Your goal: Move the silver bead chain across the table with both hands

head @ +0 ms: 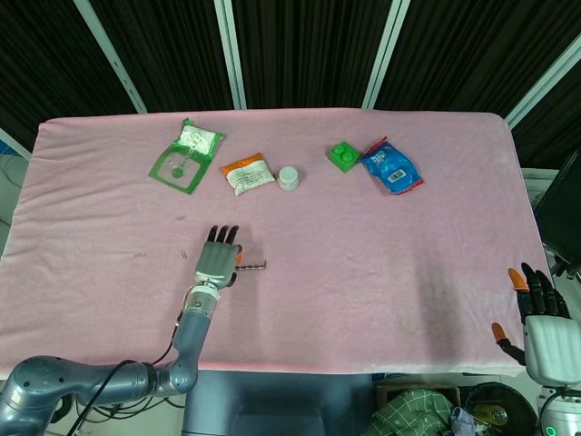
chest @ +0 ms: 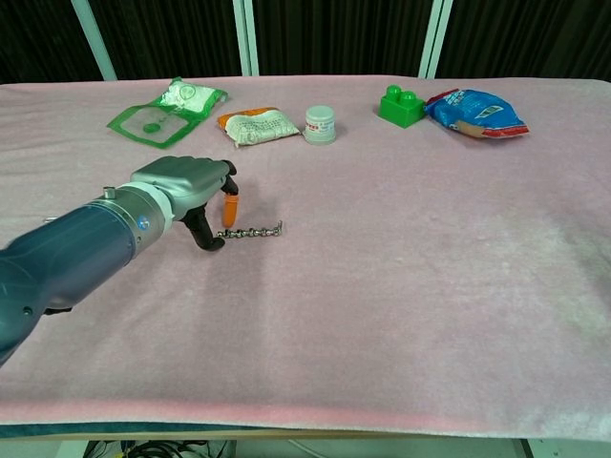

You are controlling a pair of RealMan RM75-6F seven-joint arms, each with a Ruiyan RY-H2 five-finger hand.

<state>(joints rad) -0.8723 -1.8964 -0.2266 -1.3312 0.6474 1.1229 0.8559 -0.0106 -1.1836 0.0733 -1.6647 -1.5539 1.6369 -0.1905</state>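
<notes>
The silver bead chain (chest: 250, 231) lies stretched in a short, nearly straight line on the pink worktop (chest: 401, 248), toward the robot's left and nearer the front edge than the row of packets at the back. It looks like a string of small metal beads, so it is probably light, limp and a little slippery: it should drape and swing from whatever point is lifted and will not hold its shape. Pinching one end lets the rest trail freely; taking both ends, one per hand, would keep it taut and under control.

The left hand (chest: 187, 190) hovers low at the chain's left end, palm down, fingers curled downward with the thumb and an orange fingertip (chest: 229, 204) on either side of the last beads. Whether they already pinch the chain cannot be told from either view.

The right hand (head: 539, 318) shows only in the head view, off the worktop's near right corner, fingers spread and holding nothing, well apart from the chain.

At the back lie a green packet (chest: 164, 110), an orange-and-white pouch (chest: 255, 125), a small white jar (chest: 320, 124), a green brick (chest: 402, 105) and a blue packet (chest: 474, 113).
</notes>
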